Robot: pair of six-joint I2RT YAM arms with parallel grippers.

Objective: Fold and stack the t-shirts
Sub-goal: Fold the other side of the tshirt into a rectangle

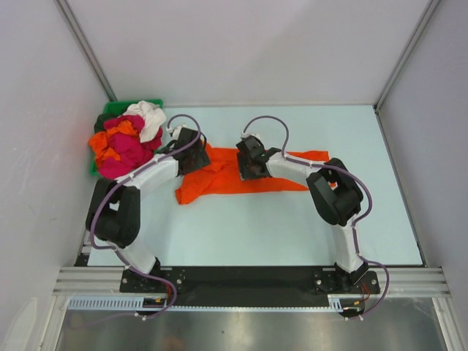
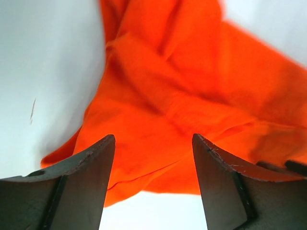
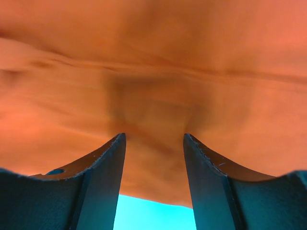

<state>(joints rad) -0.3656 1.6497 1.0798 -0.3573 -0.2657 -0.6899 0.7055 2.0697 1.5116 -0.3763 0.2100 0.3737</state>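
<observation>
Cloth: orange t-shirt (image 1: 219, 179) crumpled on table (image 1: 256, 227), under both arms. Looks light, limp, prone to bunch; best pinched at edge or corner. Over it, left gripper (image 2: 153, 158) and right gripper (image 3: 154, 163), jaws parted, nothing held.

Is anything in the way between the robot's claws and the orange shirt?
No, nothing visible is in the way. The left gripper and the right gripper both hang open right over the orange t-shirt, with nothing between them and the cloth.
</observation>
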